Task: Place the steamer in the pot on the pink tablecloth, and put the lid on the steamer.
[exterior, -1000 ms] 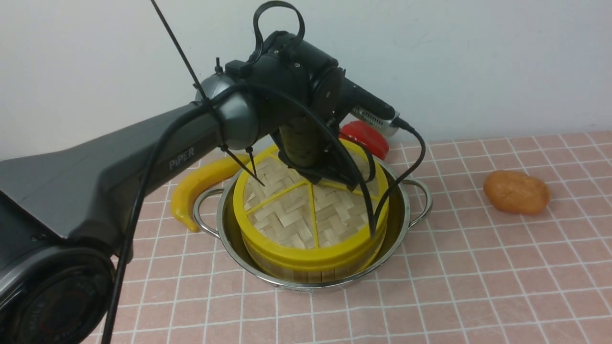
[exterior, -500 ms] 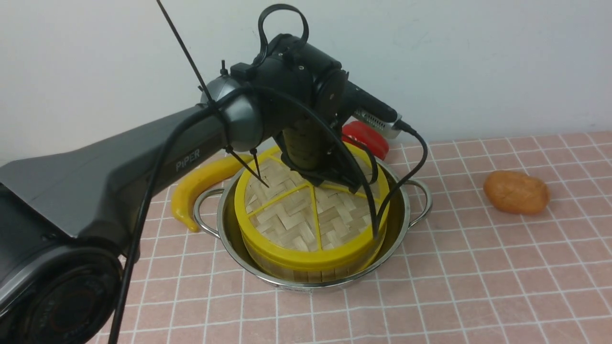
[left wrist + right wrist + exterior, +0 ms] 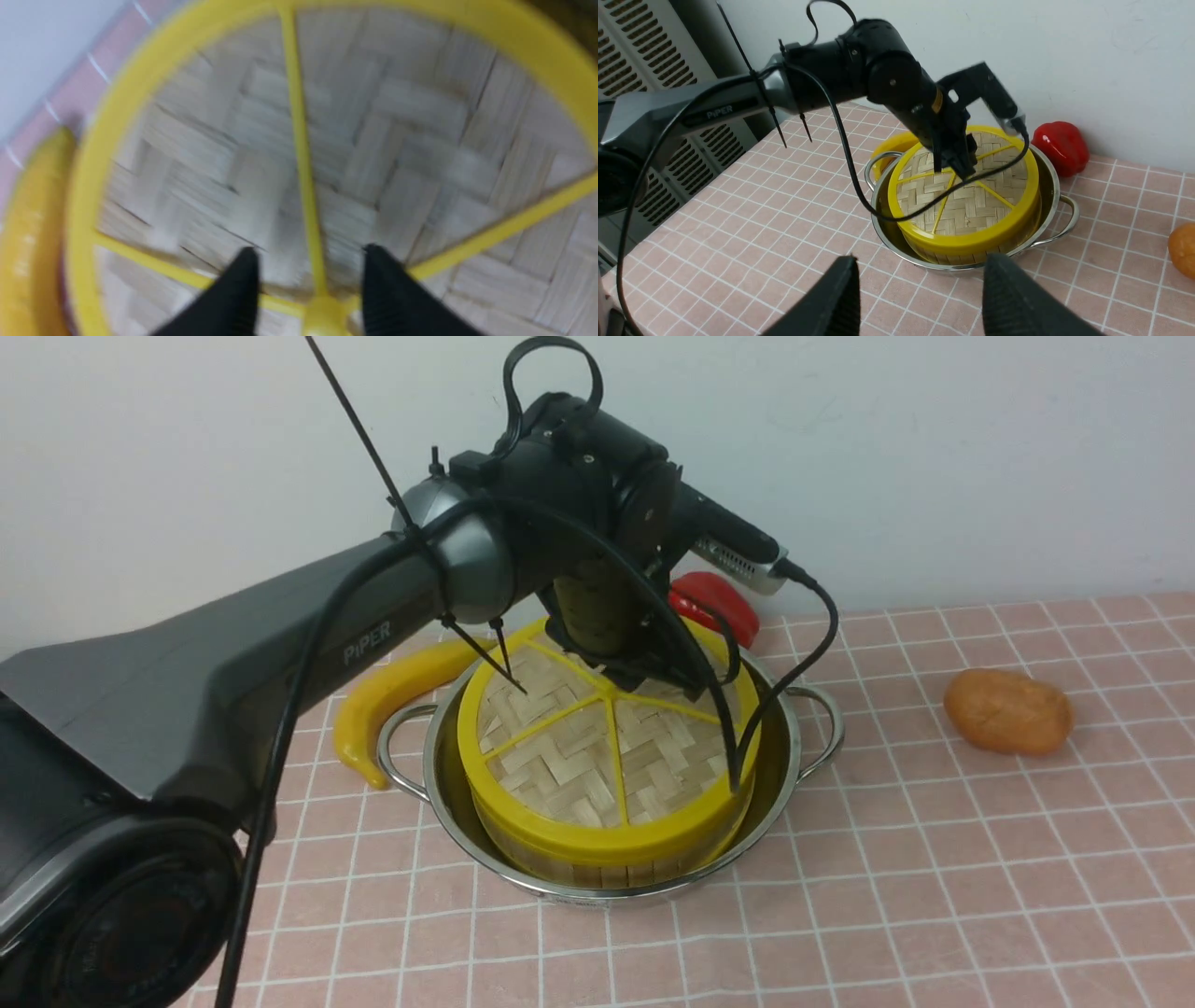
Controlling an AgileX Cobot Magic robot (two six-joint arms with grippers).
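Probably a lab's mock kitchen: pink tablecloth (image 3: 934,849), glossy red pepper (image 3: 724,602), bare white wall (image 3: 934,448).

A yellow banana (image 3: 383,695) is lying on its side at the left. A red pepper (image 3: 724,607) is sitting at the back, close to the white wall (image 3: 934,448). An orange potato-shaped item (image 3: 1006,711) is resting at the right, well apart from both. A slatted grey grille (image 3: 640,42) is standing next to the wall.

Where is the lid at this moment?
In the front view the lid lies flat on the steamer inside the pot, on the pink tablecloth, slightly left of centre, just right of the curved yellow toy.
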